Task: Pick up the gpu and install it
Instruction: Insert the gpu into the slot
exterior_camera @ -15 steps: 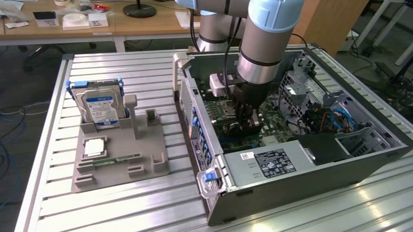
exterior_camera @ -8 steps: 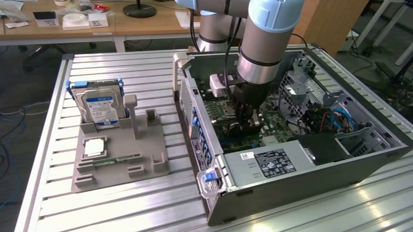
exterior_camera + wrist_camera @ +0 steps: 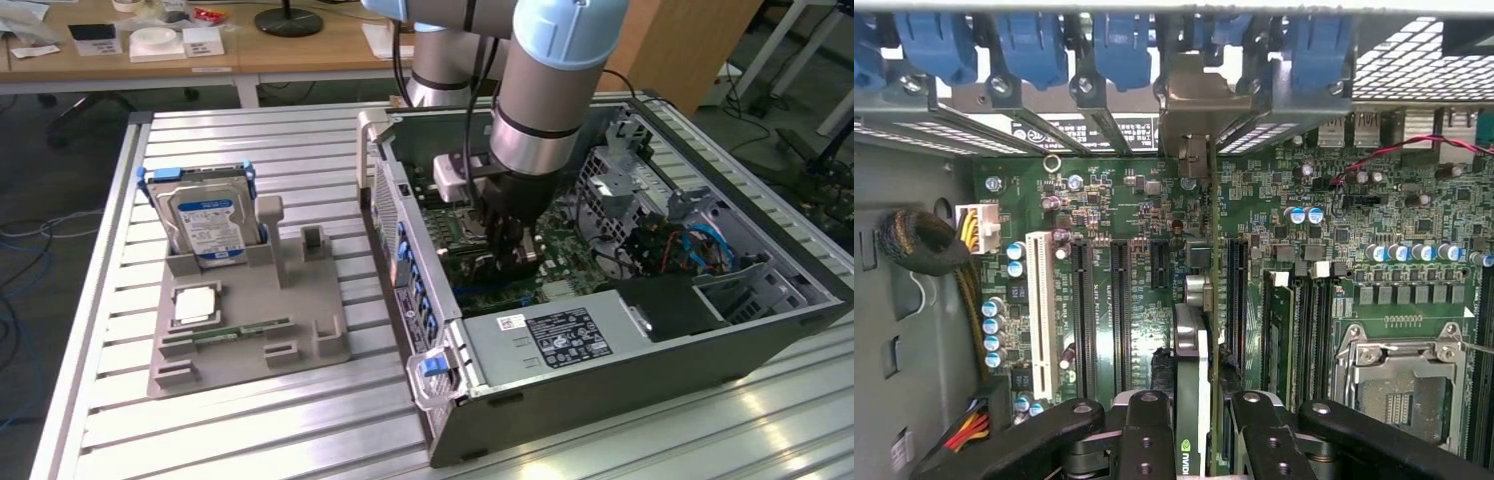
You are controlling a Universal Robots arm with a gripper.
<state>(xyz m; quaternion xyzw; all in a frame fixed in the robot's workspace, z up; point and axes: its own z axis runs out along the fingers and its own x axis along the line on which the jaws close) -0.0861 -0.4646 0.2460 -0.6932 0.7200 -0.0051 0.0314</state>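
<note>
The gpu (image 3: 1192, 375) stands edge-on over the motherboard (image 3: 1124, 200), between two long black slots (image 3: 1119, 300). Its silver bracket (image 3: 1199, 100) reaches the rear slot openings under the blue clips. My gripper (image 3: 1194, 440) is shut on the card, with one black finger (image 3: 1144, 430) on each side. In the exterior view the gripper (image 3: 514, 250) is lowered deep inside the open computer case (image 3: 601, 370), where the card is mostly hidden behind the fingers. Whether the card's edge sits down in a slot I cannot tell.
On the exterior view's left, a grey holder (image 3: 307, 345) carries an upright silver hard drive (image 3: 207, 215) and a narrow green memory stick (image 3: 238, 331). Inside the case are the power supply (image 3: 561, 335), the CPU socket (image 3: 1399, 385), a white slot (image 3: 1039, 300) and cable bundles (image 3: 929, 245).
</note>
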